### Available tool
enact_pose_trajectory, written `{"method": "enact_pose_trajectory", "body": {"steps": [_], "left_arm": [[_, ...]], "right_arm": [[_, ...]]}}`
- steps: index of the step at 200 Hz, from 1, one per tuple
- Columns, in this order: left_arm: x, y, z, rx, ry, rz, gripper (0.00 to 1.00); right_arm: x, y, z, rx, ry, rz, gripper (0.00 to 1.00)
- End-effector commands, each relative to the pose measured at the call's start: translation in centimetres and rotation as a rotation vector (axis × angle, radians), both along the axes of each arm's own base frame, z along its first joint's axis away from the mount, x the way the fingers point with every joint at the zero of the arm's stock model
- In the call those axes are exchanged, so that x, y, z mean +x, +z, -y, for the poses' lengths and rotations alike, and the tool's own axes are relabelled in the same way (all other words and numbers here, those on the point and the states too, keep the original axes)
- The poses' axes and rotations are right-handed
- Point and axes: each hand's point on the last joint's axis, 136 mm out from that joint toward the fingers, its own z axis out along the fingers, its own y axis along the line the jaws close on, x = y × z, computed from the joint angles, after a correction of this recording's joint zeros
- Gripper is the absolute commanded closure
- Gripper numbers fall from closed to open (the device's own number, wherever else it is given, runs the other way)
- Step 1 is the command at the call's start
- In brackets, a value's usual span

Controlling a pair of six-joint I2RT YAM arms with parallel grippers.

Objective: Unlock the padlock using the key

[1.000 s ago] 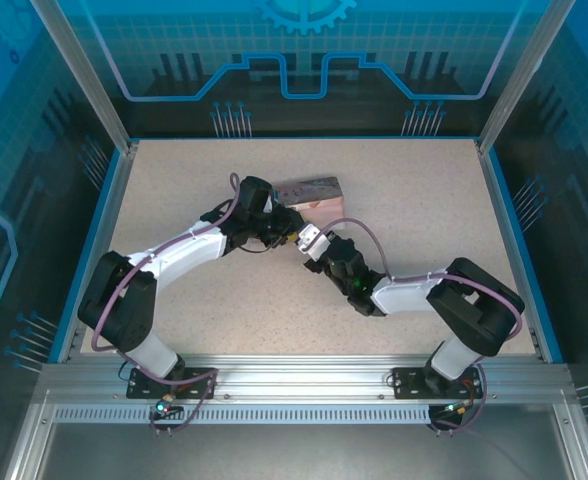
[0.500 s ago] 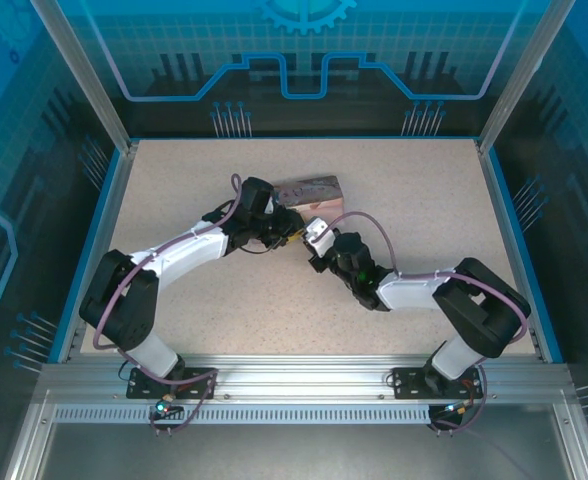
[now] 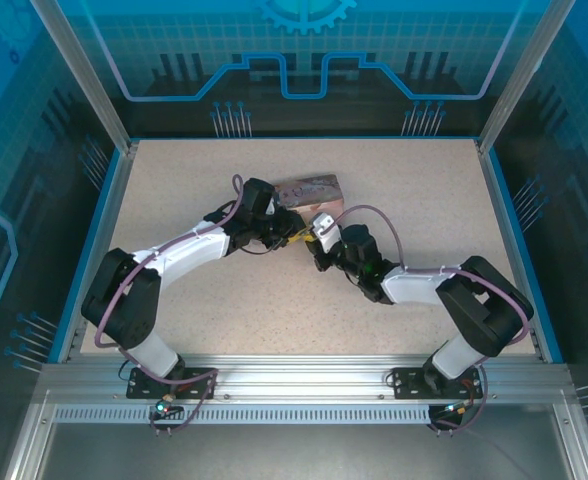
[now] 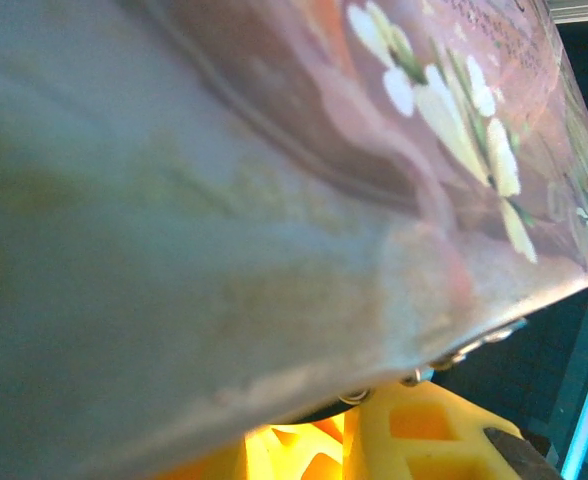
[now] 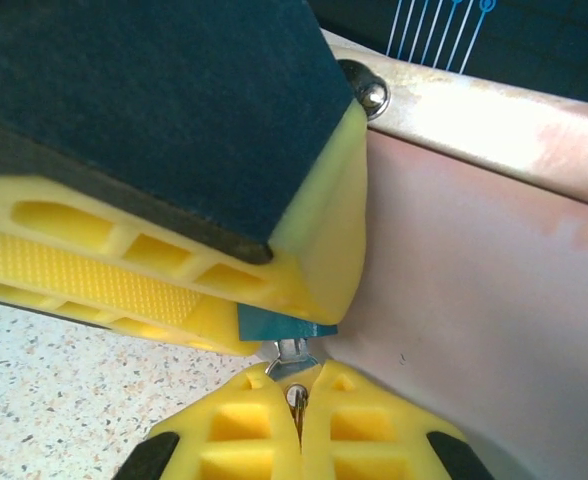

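The blue padlock (image 5: 279,322) is clamped between the yellow fingers (image 5: 304,260) of my left gripper (image 3: 292,238), with just its lower edge poking out. The thin metal key (image 5: 292,352) runs from that edge down into my right gripper (image 5: 296,402), whose two yellow fingertips are shut on its head. In the top view my right gripper (image 3: 312,247) meets the left one tip to tip, just in front of the pink tin (image 3: 309,190). The left wrist view is blurred; the tin (image 4: 274,200) looms over the left fingers (image 4: 424,440).
The boxy pink illustrated tin (image 5: 474,300) lies right beside both grippers, touching or almost touching the left fingers. Speckled tabletop (image 3: 394,180) stretches around, bounded by blue rails and dark side walls. Purple cables loop off both wrists.
My right arm has swung its wrist forward and slightly right, turning its gripper in place beside the tin and the left gripper. The left arm has stayed put.
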Motion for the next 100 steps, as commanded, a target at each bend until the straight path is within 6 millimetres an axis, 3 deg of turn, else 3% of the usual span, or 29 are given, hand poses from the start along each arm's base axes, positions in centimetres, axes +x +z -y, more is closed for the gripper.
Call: {"method": "enact_pose_trajectory", "body": {"steps": [1, 100], "left_arm": [[0.1, 2.0, 1.9, -0.066, -0.054, 0.050, 1.00], [-0.3, 0.9, 1.7, -0.019, -0.068, 0.049, 1.00]], "right_arm": [[-0.2, 0.1, -0.8, 0.068, 0.053, -0.067, 0.99], [0.1, 0.2, -0.8, 0.130, 0.118, -0.146, 1.00]]}}
